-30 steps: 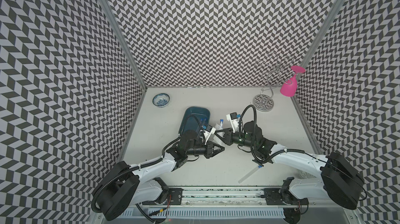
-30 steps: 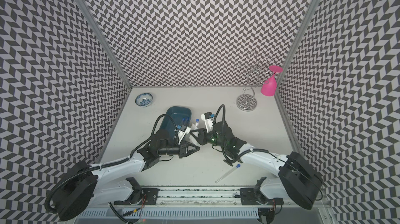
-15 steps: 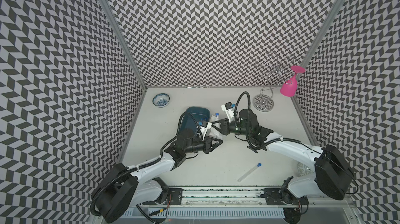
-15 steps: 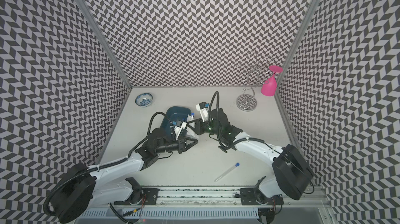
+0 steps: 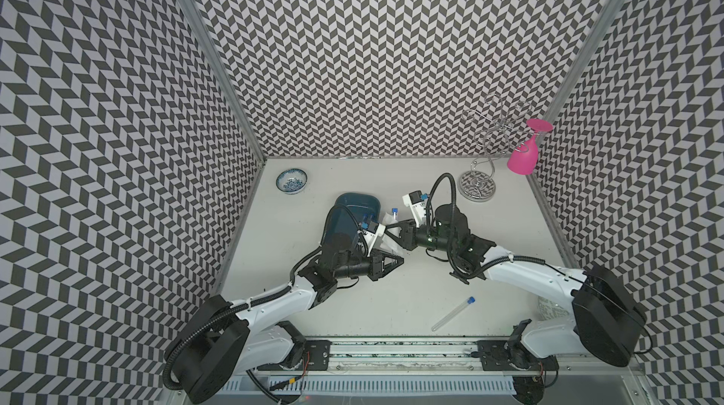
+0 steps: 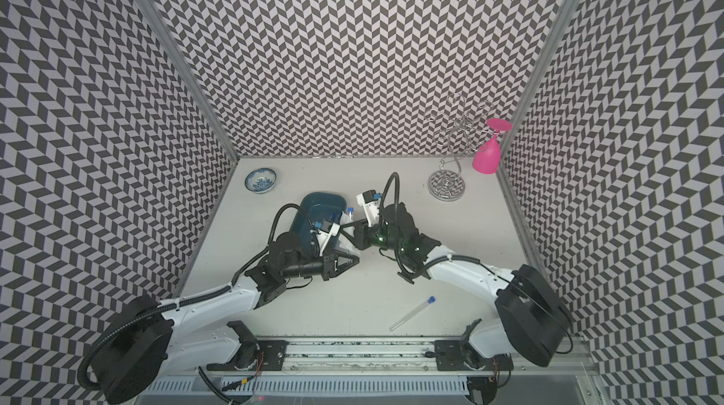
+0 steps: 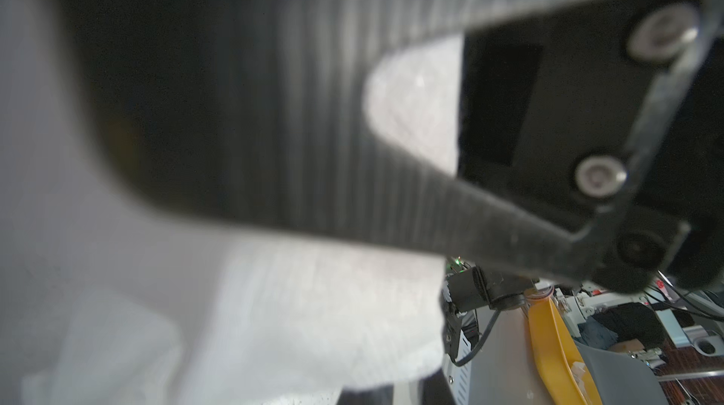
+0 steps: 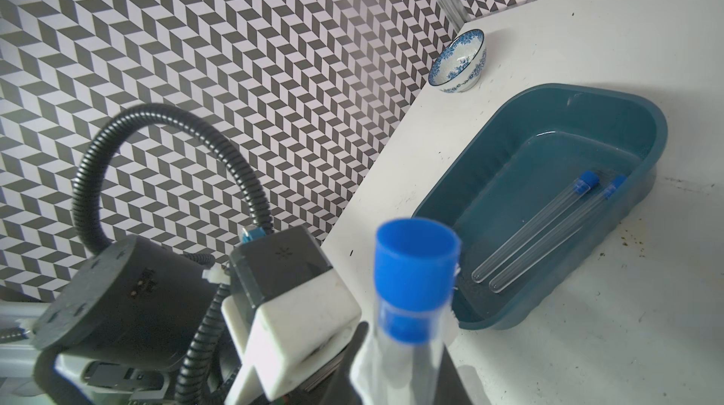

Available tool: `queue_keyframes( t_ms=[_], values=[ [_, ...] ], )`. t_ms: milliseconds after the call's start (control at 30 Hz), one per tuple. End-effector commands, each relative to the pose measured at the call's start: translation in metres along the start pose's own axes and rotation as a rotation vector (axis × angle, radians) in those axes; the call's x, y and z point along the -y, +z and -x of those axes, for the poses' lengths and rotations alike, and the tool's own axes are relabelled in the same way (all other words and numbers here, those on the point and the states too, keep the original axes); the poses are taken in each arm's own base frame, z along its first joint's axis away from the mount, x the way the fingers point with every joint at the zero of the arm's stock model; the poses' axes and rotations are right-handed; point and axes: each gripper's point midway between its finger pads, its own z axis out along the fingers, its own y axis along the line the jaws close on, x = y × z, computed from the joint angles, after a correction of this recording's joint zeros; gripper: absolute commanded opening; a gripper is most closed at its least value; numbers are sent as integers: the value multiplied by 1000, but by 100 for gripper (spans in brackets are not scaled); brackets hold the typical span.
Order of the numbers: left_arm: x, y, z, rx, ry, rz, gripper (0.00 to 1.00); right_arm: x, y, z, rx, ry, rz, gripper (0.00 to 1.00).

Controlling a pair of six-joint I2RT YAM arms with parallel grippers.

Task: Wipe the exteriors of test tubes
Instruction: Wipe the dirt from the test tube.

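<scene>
right hand [image 8: 403, 375] grips a clear blue-capped test tube [image 8: 411, 305], left hand [image 5: 400, 261] pinches the white wipe sheet [image 5: 390, 245]; two tubes [image 8: 533, 228] lie in the dark teal plastic tub [image 8: 587, 109], a fourth tube [image 5: 452, 314] on the surface [image 5: 391, 305].

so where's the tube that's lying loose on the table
In both top views the loose tube lies flat on the table near the front rail, on the side of the right arm, well apart from the blue tub.

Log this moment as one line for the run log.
right claw: shut on held tube | left claw: shut, at wipe | tub: two tubes inside | table: loose tube
</scene>
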Motion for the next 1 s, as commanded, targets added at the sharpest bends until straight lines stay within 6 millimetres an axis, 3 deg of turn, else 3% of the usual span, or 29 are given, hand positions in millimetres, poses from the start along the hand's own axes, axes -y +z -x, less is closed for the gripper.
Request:
queue_keyframes(
  t_ms=[0,100,200,400,533,633,767,967],
  values=[
    [21,-6,26,83,85,-61,13,7,-2,-47,-85,53,-25,21],
    [20,-7,27,88,85,-61,13,6,-4,-58,-97,64,-25,21],
    [20,-6,27,80,82,-66,13,9,1,-52,-94,35,-54,20],
    [22,-7,26,75,85,-72,13,9,17,-2,-46,-34,-73,21],
    [21,-9,23,71,83,-70,13,16,19,41,-4,-60,-59,21],
    [23,-10,23,75,85,-73,13,20,17,58,6,-86,-62,21],
    [26,-11,28,88,95,-76,13,21,17,52,-19,-90,-57,21],
    [25,-9,29,85,94,-72,13,15,11,3,-68,-30,-33,21]
  ],
)
